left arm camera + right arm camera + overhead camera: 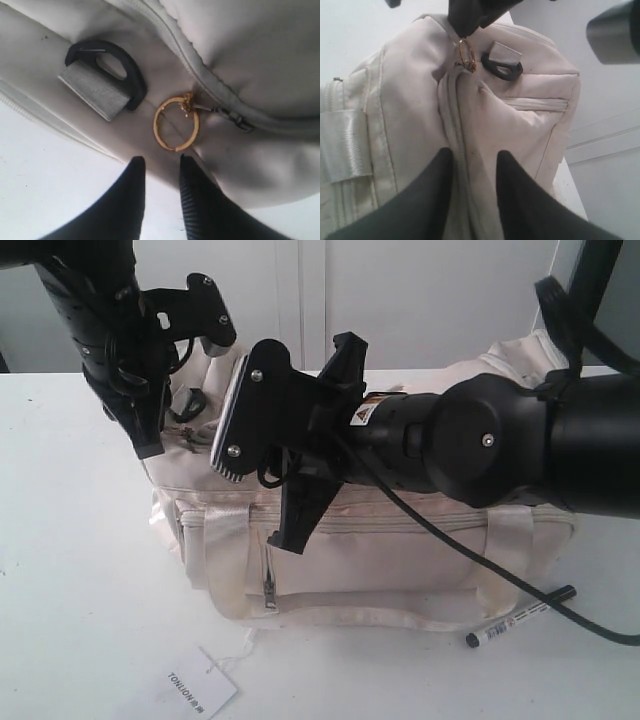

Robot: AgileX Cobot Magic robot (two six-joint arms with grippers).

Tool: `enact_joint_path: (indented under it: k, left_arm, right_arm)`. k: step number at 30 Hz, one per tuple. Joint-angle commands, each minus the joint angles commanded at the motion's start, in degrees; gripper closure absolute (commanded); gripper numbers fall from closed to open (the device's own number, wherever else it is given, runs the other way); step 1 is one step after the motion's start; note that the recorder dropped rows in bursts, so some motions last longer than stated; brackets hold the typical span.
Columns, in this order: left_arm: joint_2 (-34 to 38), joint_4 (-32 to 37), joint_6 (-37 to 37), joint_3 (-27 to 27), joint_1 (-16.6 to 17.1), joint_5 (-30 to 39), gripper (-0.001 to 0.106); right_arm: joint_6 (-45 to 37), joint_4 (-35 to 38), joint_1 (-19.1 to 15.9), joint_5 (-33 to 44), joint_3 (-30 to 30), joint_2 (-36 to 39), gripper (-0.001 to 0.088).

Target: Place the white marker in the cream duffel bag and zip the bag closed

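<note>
Arm on the left drops steeply over the left end of the cream duffel bag [400,560], with the left gripper [160,158] pointing roughly level at that end. Its jaws stand narrowly apart and empty, the gold ring pull [175,148] lying just beyond the tips. The right arm stretches level across the bag from its right end. The right gripper [474,155] has its jaws apart astride the zipper [452,115], gripping nothing. The white marker [520,618] lies on the table [80,540] just beside the bag's front right corner, well apart from both grippers.
</note>
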Motion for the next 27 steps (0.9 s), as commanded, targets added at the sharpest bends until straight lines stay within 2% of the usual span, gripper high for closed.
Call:
enact_joint_path:
  k: [2,3,8,10,14,15,16,20,27]
  left_arm:
    - [-0.93,0.00,-1.11,-0.07,0.00,0.24,0.069]
    - [-1.92,0.00,-2.02,-0.07,0.00,0.70,0.069]
    - [-5.63,-0.14,-4.34,-0.07,0.00,4.69,0.069]
    - [-6.99,-1.98,-5.12,-0.07,0.00,6.21,0.069]
    - [-9.03,-10.52,-5.58,-0.07,-0.10,4.89,0.074]
    - [-9.28,-12.40,-5.58,-0.07,-0.10,4.12,0.077]
    - [-9.38,-14.93,-5.58,-0.07,-0.10,3.37,0.082]
    - [-9.73,-21.36,-4.30,-0.07,-0.10,2.14,0.105]
    - [-9.73,-27.21,-2.92,-0.07,-0.10,1.03,0.105]
  right_arm:
    - [4.44,0.00,0.00,-0.57,0.00,-0.12,0.0397]
    - [9.22,0.00,0.00,-0.69,0.00,-0.48,0.0390]
    - [23.72,0.00,0.00,0.46,0.00,-5.29,0.0396]
    - [28.25,0.00,0.00,4.56,0.00,-8.72,0.0429]
    - [34.47,0.00,-0.12,17.37,0.00,-14.20,0.0770]
    - [35.35,0.00,-0.12,19.26,0.00,-15.18,0.0840]
    - [37.41,-0.10,-0.69,21.72,0.00,-16.18,0.0868]
    - [44.78,-1.07,-7.14,32.51,0.00,-19.63,0.0868]
    - [51.00,-9.16,-15.81,44.19,0.00,-20.87,0.0868]
